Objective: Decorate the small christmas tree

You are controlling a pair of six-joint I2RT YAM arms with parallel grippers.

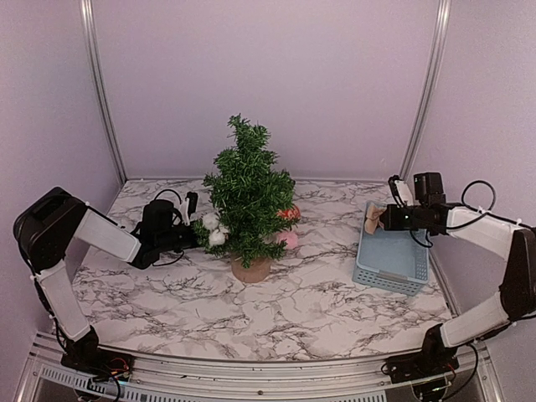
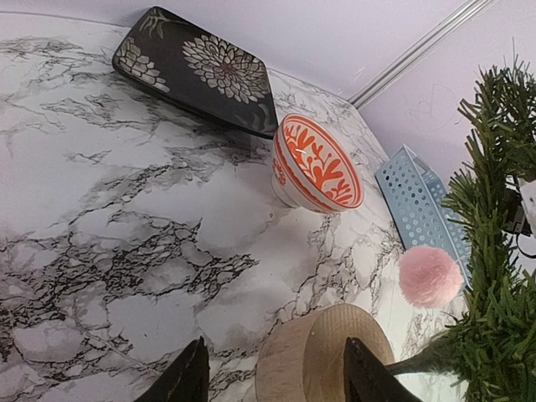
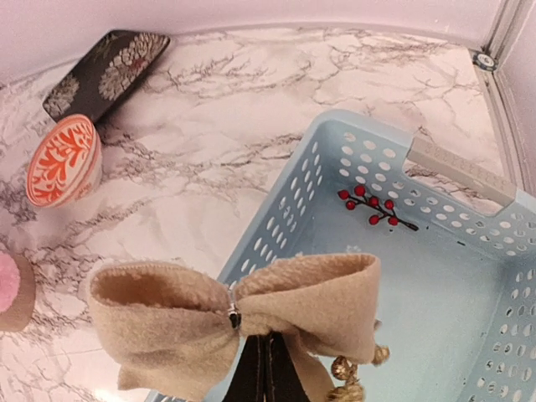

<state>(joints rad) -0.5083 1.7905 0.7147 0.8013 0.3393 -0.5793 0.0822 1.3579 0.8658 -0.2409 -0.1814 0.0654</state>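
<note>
While pinching the tan felt bow [image 3: 234,314] at its knot, hovers with the right gripper [image 3: 266,364] shut tight over the tree-side edge of the pale blue perforated basket [image 3: 456,167], well apart from the small christmas tree [image 1: 247,188]. Finds that tree upright mid-counter on its round wooden base [image 2: 322,356], already hung with a pink pompom [image 2: 430,276] and white balls [image 1: 213,228] on the lower branches. Keeps the left gripper [image 2: 276,373] roughly half wide and holding nothing, low by the trunk, with the base just ahead of its fingers. Leaves a red berry sprig [image 3: 377,207] on the basket floor. Could lose the bow on the way across the marble counter [image 1: 318,310], judging by so narrow a hold behind the knot, or let it swivel. Could snag the gold bells [image 3: 347,377] dangling beneath on the basket wall if carried low. Could tip so light a tree, or shake loose the pompom and balls, by pressing hard into the bristles. Might also nudge the base with the waiting left gripper.
</note>
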